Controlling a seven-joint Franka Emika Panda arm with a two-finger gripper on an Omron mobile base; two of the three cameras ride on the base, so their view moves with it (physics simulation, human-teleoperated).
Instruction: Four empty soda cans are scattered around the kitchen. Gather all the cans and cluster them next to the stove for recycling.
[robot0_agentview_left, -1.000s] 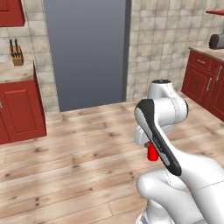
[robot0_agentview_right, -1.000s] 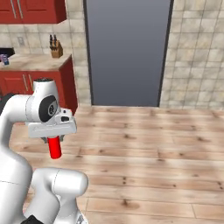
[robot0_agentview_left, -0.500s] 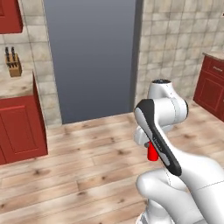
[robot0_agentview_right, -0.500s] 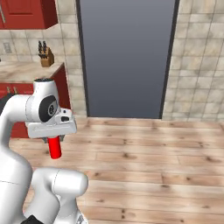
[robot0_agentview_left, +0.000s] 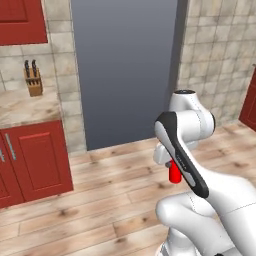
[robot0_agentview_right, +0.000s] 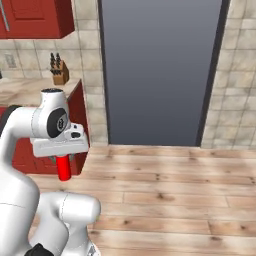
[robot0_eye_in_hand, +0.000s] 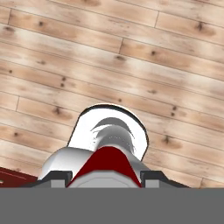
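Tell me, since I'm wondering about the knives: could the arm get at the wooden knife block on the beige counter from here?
Probably not. The wooden knife block stands far back against the tiled wall, open floor lies between, and the gripper is shut on a bright red soda can.

Wood plank floor (robot0_agentview_right: 175, 190); knife block (robot0_agentview_left: 33, 80) on marble counter (robot0_agentview_left: 25, 107).

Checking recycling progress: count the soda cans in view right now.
1: a bright red can hangs upright from the closed gripper above the wood floor. Others may be elsewhere.

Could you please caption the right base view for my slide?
Gripper carries a bright red can above the wood floor.
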